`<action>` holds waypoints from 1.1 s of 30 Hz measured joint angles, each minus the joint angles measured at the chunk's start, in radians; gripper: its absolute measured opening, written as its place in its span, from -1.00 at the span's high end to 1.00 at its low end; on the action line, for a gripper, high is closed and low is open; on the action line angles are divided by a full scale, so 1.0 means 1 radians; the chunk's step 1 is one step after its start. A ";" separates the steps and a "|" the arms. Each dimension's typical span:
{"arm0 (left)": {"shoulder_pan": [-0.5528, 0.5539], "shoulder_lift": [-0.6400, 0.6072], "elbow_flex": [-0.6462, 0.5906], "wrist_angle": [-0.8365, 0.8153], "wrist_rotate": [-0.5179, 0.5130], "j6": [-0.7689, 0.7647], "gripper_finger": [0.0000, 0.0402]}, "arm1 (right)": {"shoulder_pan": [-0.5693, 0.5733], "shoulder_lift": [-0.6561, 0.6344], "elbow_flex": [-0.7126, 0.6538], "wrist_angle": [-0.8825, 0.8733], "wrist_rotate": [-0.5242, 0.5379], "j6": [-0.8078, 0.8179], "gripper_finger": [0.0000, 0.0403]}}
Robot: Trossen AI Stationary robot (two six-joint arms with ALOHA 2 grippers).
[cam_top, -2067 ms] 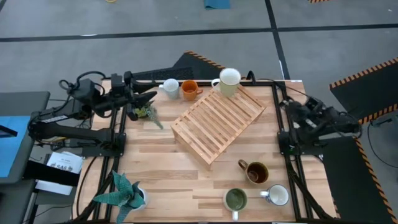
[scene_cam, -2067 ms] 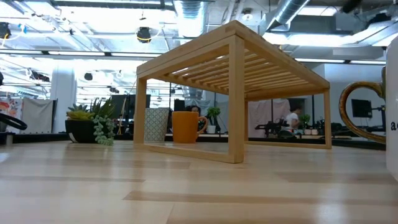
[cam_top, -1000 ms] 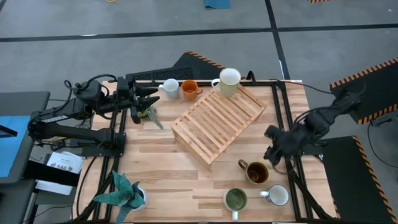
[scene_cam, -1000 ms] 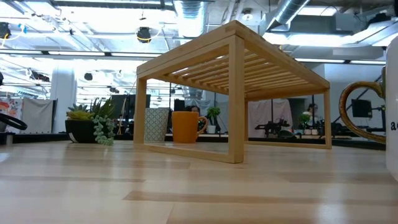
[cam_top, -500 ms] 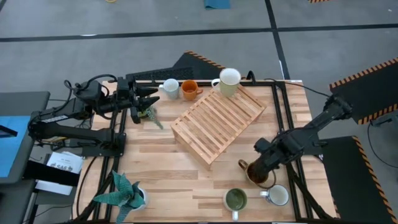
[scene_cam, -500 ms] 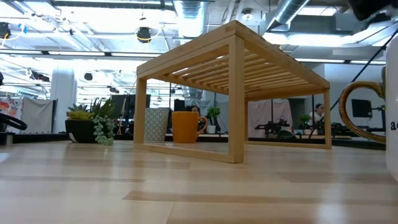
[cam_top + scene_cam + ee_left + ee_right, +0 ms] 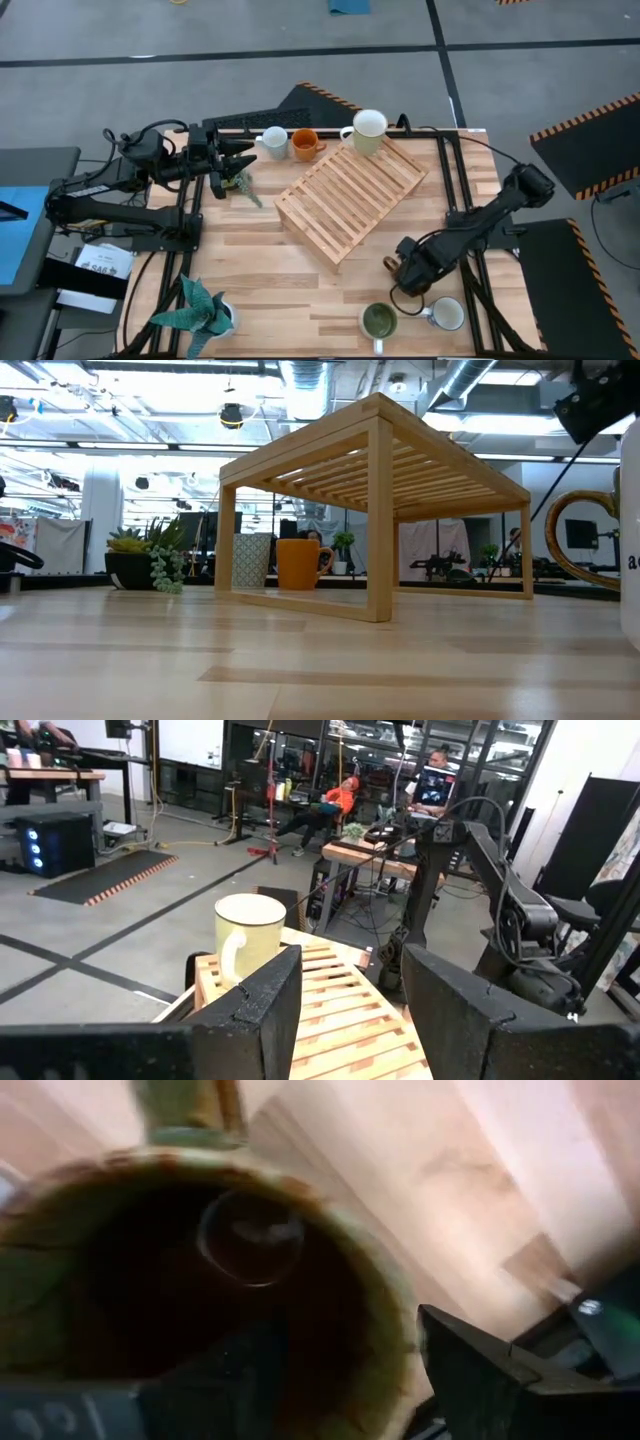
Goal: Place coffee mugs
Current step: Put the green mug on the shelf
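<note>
My right gripper (image 7: 408, 274) is open and low over the dark brown mug (image 7: 200, 1270), whose handle (image 7: 389, 263) sticks out toward the slatted wooden rack (image 7: 350, 198). My left gripper (image 7: 240, 163) is open and empty beside a small potted plant (image 7: 238, 181) at the far left. A cream-white mug (image 7: 368, 130) stands on the rack's far corner. The orange mug (image 7: 305, 144) and the pale bluish-white mug (image 7: 272, 141) stand at the far edge. The green-inside mug (image 7: 379, 321) and the blue-outside mug (image 7: 446, 314) stand at the near edge. My right gripper comes at the dark brown mug from above, opposite its handle. One finger (image 7: 235, 1370) stands inside the cup and the other finger (image 7: 470, 1365) outside, with the rim (image 7: 398, 1325) between them. I cannot tell whether either finger touches the wall. The mug stands on the table.
A second green plant (image 7: 200, 308) stands at the near left corner. The rack lies slantwise across the table's middle. The two near-edge mugs stand close to the brown mug. Bare wood (image 7: 270, 275) lies between the rack and the near edge.
My right gripper has swung from the table's right edge toward the table's middle and come down over the dark brown mug, which has stayed in place.
</note>
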 joint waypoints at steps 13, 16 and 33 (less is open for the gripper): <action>0.000 0.000 0.000 0.001 -0.002 -0.001 0.22 | -0.008 -0.078 -0.003 -0.016 -0.070 -0.030 0.71; 0.000 0.000 0.000 0.002 -0.008 0.014 0.22 | -0.019 -0.172 0.008 -0.066 -0.094 -0.032 0.72; 0.000 0.000 0.000 0.002 -0.008 0.024 0.22 | -0.455 -0.354 0.638 -0.293 0.220 -0.247 0.72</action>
